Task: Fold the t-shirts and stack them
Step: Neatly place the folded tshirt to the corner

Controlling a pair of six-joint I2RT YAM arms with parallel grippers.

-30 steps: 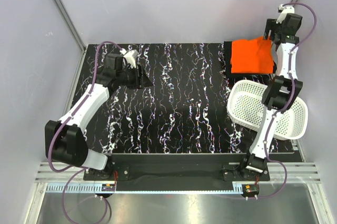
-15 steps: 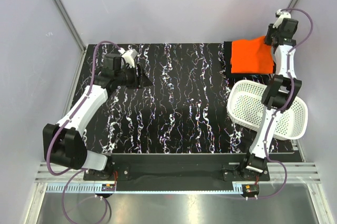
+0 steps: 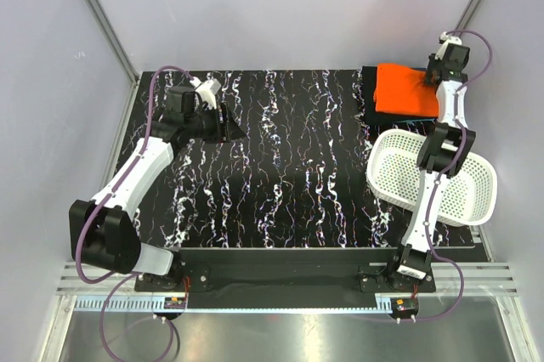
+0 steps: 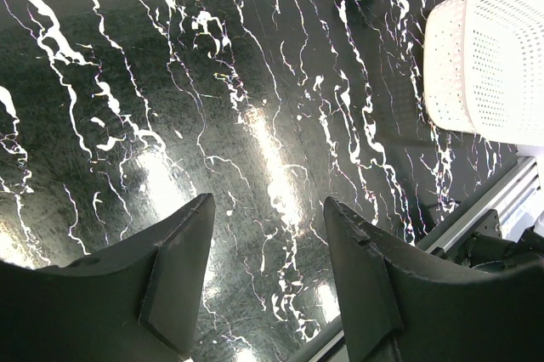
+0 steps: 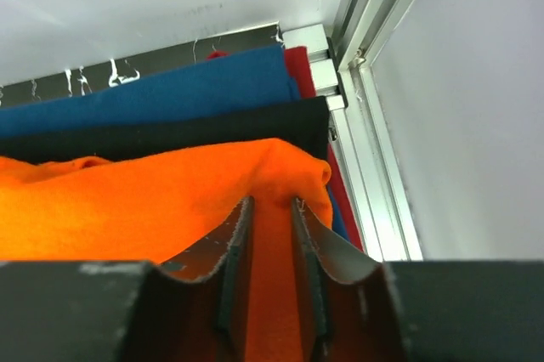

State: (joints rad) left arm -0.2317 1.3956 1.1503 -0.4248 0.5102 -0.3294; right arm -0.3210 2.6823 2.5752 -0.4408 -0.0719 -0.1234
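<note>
Black marbled bench point(image 3: 289, 166) holds the stack just beyond the basket point(image 3: 408, 183), orange shirt point(image 3: 404, 90) topmost over the black shirt point(image 5: 170, 137). The right gripper point(image 5: 271, 205) is opening around an orange fold; the left gripper point(image 4: 268, 205) hangs open and empty, far left of the basket. Stacking seems the step in hand; next, a clean release.

A robotics lab test cell: plain pale panels point(image 3: 280, 5) framed by aluminium struts point(image 3: 100, 26) enclose a black marbled surface point(image 3: 289, 175), with a cabled left arm point(image 3: 140, 171) and right arm point(image 3: 433, 200) bolted beside a slotted metal rail point(image 3: 484, 279).
</note>
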